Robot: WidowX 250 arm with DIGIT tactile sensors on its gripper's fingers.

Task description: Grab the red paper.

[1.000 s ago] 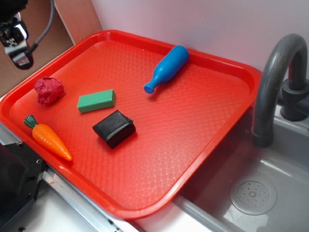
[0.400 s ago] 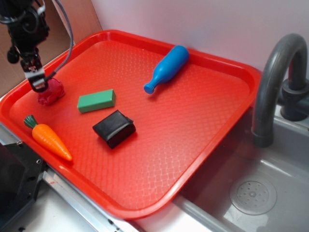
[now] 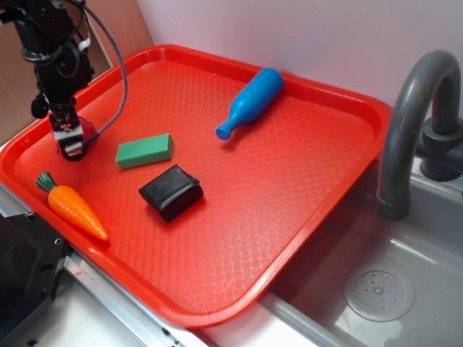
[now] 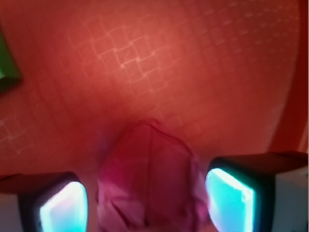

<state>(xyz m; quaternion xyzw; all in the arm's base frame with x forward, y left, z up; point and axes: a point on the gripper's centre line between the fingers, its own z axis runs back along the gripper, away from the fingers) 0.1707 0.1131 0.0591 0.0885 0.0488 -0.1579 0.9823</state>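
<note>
The red paper (image 3: 89, 130), a small crimson crumpled ball, lies at the left end of the red tray (image 3: 289, 217), mostly hidden behind my gripper (image 3: 69, 144). The gripper has come down over it. In the wrist view the red paper (image 4: 149, 179) sits between my two fingers, left (image 4: 63, 203) and right (image 4: 229, 193), with the gripper (image 4: 145, 205) open around it. The jaws stand wide, one on each side of the ball. A narrow gap shows on the left; on the right the pad is close to the paper or touching it.
A green block (image 3: 145, 150) lies just right of the paper; its corner shows in the wrist view (image 4: 7, 67). An orange carrot (image 3: 72, 206), a black object (image 3: 171, 191) and a blue bottle (image 3: 251, 101) also lie on the tray. A grey faucet (image 3: 409, 123) and sink (image 3: 376, 289) are at the right.
The gripper has moved from above the tray's left edge down onto the red paper and now straddles it. Nothing else has moved.
</note>
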